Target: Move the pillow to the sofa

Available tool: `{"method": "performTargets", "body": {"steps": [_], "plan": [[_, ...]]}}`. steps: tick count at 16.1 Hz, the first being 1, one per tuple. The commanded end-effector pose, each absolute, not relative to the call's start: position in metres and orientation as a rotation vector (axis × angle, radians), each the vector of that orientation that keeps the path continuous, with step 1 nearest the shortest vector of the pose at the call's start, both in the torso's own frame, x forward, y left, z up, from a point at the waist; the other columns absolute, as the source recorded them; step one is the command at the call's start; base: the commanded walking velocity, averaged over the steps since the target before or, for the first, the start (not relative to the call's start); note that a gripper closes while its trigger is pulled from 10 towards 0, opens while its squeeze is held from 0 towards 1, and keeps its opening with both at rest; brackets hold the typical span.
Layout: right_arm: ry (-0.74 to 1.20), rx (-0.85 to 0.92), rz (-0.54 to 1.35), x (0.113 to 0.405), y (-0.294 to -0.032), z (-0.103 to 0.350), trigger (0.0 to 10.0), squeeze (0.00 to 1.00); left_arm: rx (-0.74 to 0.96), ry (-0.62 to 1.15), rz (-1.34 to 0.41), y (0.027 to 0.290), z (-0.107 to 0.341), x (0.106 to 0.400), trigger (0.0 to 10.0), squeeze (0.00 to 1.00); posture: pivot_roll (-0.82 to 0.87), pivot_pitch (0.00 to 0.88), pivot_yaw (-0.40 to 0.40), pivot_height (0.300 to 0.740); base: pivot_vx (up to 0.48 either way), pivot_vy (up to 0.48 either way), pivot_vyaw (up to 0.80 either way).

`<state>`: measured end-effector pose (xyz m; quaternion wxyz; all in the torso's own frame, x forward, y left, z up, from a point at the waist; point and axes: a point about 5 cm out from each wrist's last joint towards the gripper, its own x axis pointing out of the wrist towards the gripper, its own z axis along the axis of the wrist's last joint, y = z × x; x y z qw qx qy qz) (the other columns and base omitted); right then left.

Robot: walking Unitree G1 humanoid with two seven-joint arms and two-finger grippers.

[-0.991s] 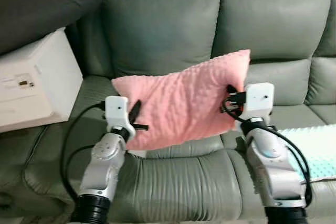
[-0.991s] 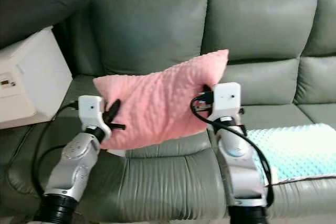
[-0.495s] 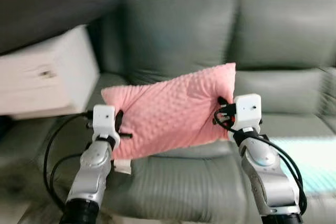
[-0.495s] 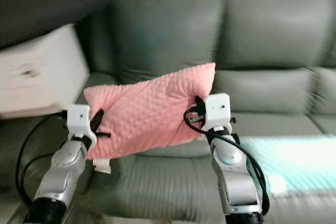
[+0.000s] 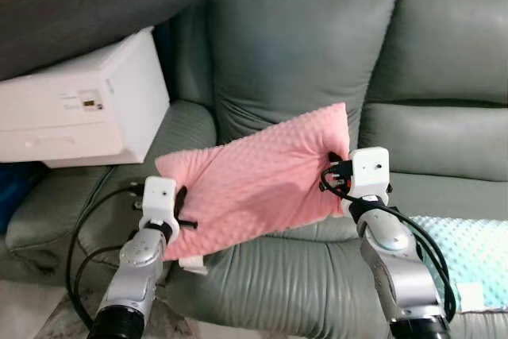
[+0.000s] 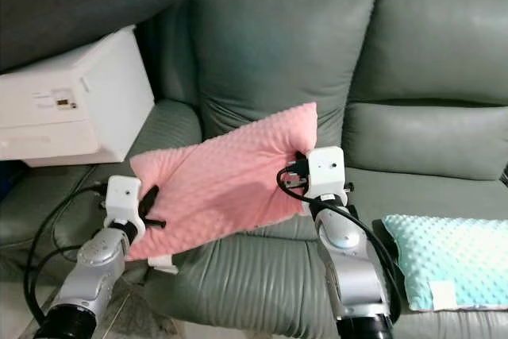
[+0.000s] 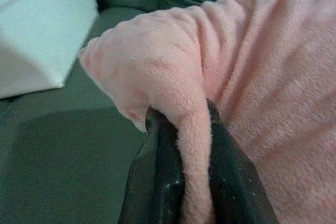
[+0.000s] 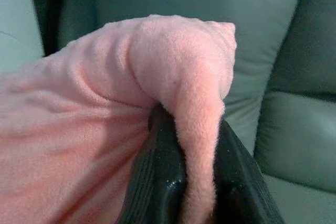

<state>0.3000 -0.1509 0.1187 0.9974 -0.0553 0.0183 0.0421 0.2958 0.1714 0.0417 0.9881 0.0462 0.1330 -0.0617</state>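
Since the earlier frames the whole scene has shifted with the camera, and more of the white box [image 5: 87, 105] and the sofa's left armrest is now seen; the pink pillow [image 5: 258, 180] is still carried between both arms, its right end raised higher than its left. It is held in the air above the front edge of the grey-green sofa [image 5: 302, 45], clear of the seat cushion. The left gripper [image 7: 191, 182] is clamped on a fold at the pillow's left edge, with fabric squeezed between its black fingers [image 7: 163, 177]. The right gripper [image 8: 197, 182] is likewise clamped on a fold at the right edge. A dark grey cushion [image 5: 87, 5] is lying on top of the white box. A pale mint pillow [image 6: 448, 260] is resting on the seat at the right.
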Motion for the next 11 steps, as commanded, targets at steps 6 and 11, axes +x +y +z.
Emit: {"method": "performTargets", "body": {"steps": [6,11], "plan": [[0.1,-0.034,-0.106,0.303,-0.183,0.094,10.0,0.0,0.101,0.368,-0.184,0.179,0.02,0.298,10.0,0.0,-0.1,0.129,0.074,0.74,0.0,0.0,0.0],[0.15,-0.019,-0.185,0.283,-0.195,0.077,10.0,0.0,0.095,0.368,-0.293,0.157,0.017,0.302,10.0,0.0,-0.12,0.247,0.095,0.74,0.0,0.0,0.0]]}}
